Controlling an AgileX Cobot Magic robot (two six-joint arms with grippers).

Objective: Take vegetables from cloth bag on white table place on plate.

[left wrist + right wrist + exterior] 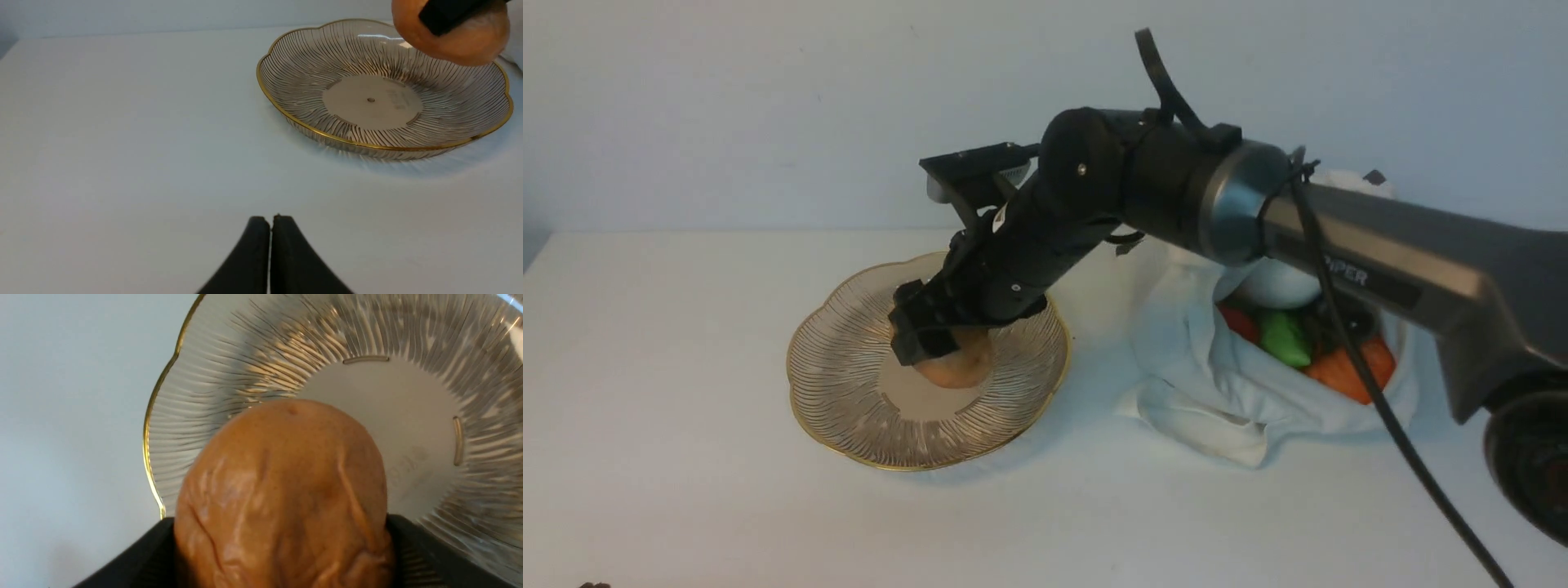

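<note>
My right gripper (pixel 929 336) is opening around the potato (pixel 961 367), which is between its fingers, with the plate (pixel 841 388) just beneath.

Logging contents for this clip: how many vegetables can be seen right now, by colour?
Brown potato: 1, between the right hand's opening fingers over the plate
White vegetable: 1, in the cloth bag
Red vegetable: 1
Green pepper: 1
Orange pumpkin: 1
Dark vegetable: 1
Total: 6 in view; the bag may hide more.
</note>
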